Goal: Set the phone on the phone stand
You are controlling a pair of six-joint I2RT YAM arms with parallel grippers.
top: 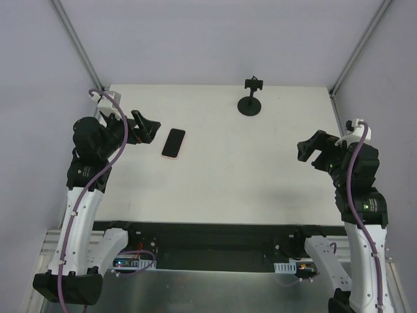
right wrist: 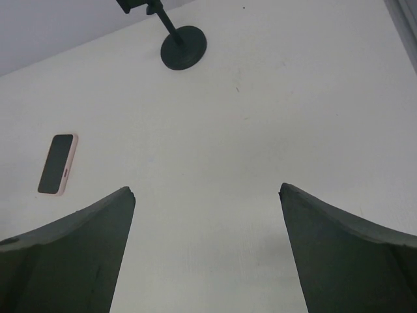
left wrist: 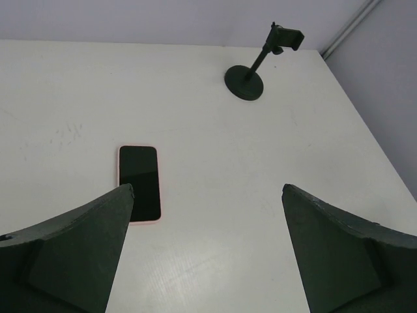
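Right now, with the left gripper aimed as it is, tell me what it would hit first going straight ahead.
Probably the wall beyond the table. The left gripper is open and pointing almost level; the phone lies by one finger rather than centred, but that finger would pass well above it. Depth unclear.

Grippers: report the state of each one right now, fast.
Left gripper: open, holding nothing.
Right gripper: open, holding nothing.

You have no readable text, label or number in any view; the phone point(left wrist: 139, 182) shows only a black screen.
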